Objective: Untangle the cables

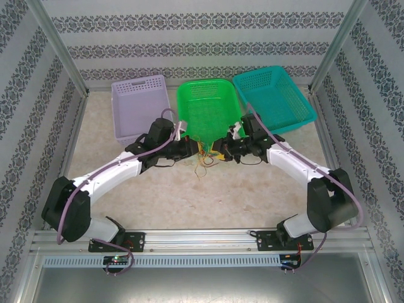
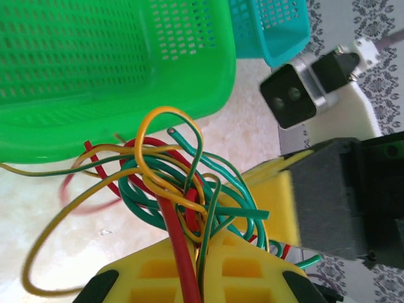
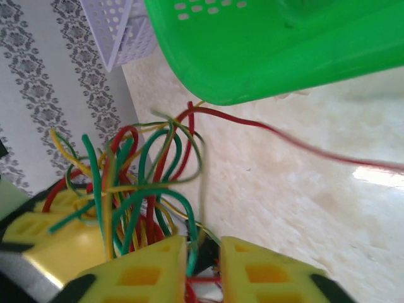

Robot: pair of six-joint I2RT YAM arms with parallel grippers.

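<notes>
At the far left of the bench sits the lavender basket, which has no part in what I am doing. Moving in, my left end effector is clamped on the cables. A red one and a green-and-yellow one run straight between its yellow pads, and the rest of the bundle fans out above them.

The bundle sits at the centre of the bench, just in front of the green basket, between my two end effectors. It is plainly not sorted. Red, green and yellow-orange strands loop over and through one another in a tight knot, and I cannot pick out one cable that lies fully free of the others. A red cable does trail away from the knot across the bench, loose at that end but caught in the tangle at the other.

Further right, my right end effector has its jaws a little apart with strands passing through the gap; whether it pinches them I cannot tell. Beyond it stands the teal basket.

I judge the task to be near its beginning: nothing is separated, and every cable has yet to be drawn out.
</notes>
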